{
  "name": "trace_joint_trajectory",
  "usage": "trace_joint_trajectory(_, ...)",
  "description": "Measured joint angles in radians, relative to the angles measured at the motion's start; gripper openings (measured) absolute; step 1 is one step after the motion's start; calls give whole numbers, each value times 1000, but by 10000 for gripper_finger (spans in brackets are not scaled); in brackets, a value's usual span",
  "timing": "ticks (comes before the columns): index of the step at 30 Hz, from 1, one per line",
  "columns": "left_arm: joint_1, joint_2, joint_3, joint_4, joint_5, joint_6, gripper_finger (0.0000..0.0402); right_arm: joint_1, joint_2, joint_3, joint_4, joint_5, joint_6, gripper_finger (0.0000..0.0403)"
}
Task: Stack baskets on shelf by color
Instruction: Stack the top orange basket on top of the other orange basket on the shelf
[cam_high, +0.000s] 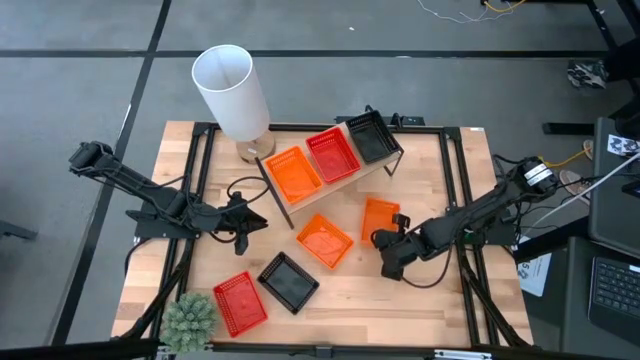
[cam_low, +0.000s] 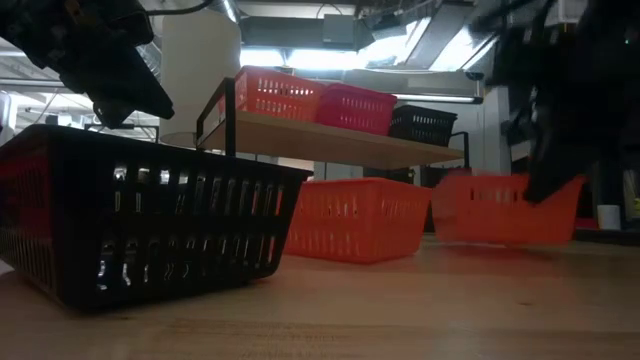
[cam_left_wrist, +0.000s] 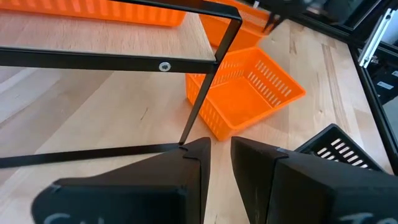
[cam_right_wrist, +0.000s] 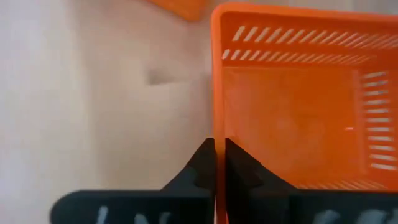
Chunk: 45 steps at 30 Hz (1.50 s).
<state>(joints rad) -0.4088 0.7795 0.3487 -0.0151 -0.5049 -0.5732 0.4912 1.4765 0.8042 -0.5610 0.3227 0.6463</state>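
Observation:
The shelf (cam_high: 345, 178) carries an orange (cam_high: 294, 173), a red (cam_high: 332, 156) and a black basket (cam_high: 368, 137) side by side. On the table lie an orange basket (cam_high: 323, 241), a black basket (cam_high: 288, 281) and a red basket (cam_high: 240, 303). My right gripper (cam_high: 385, 238) is shut on a second orange basket (cam_high: 381, 215), right of centre. My left gripper (cam_high: 247, 222) hovers open left of the shelf's near leg, with nothing between its fingers (cam_left_wrist: 255, 168). My right gripper pinches the rim of one upright wall (cam_right_wrist: 216, 124) of the orange basket, one finger inside the basket and one outside. The fingers slant down from the table's right side. The basket sits open side up, low at the table (cam_low: 505, 212); whether it is lifted clear I cannot tell.
A tall white cylinder (cam_high: 232, 88) stands at the shelf's far left end. A green spiky plant (cam_high: 190, 318) sits at the near left corner. The shelf's black rod frame (cam_left_wrist: 205, 93) stands just ahead of my left gripper. Bare wood lies along the near edge, right of the black basket.

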Motion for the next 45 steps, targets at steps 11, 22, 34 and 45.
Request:
trace_joint_trajectory(11,0,0,0,0,0,8,57,126,0,414,-253,232,-170,2)
trace_joint_trajectory(22,0,0,0,0,-7,9,57,-52,-1,567,88,214,-935,1)
trace_joint_trajectory(34,-181,0,0,158,142,231,57,-401,82,817,239,-224,-1126,1)
trace_joint_trajectory(45,-300,0,0,202,-9,374,57,-528,402,1203,-323,-301,-1149,0)
